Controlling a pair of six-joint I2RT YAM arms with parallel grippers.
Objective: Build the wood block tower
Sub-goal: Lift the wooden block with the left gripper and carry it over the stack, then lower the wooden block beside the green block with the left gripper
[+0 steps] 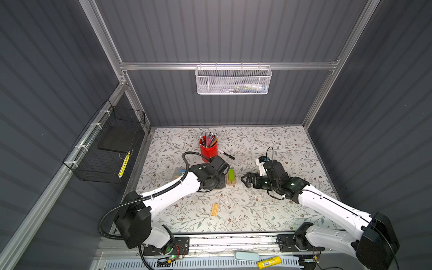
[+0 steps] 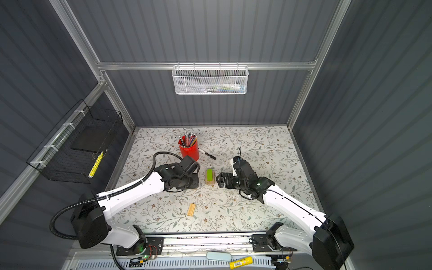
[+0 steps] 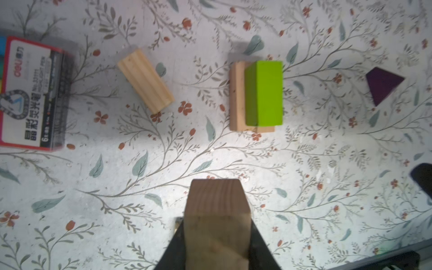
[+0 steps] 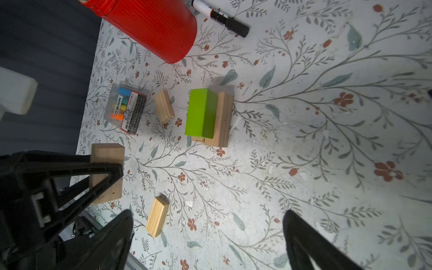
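pale rectangular wood block [image 3: 215, 198] is sitting clamped in the left gripper [image 3: 216, 222], near but apart from the lime green rectangular block [image 3: 264, 93], which is resting on perhaps two pale wood slabs [image 3: 236, 95]. right gripper [image 4: 208, 212] is hovering just beside them, fingers spread wide.

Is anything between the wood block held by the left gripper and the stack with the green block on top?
Nothing visible does. In the left wrist view, only bare table lies between the held wood block and the green block. The grooved block lies aside.
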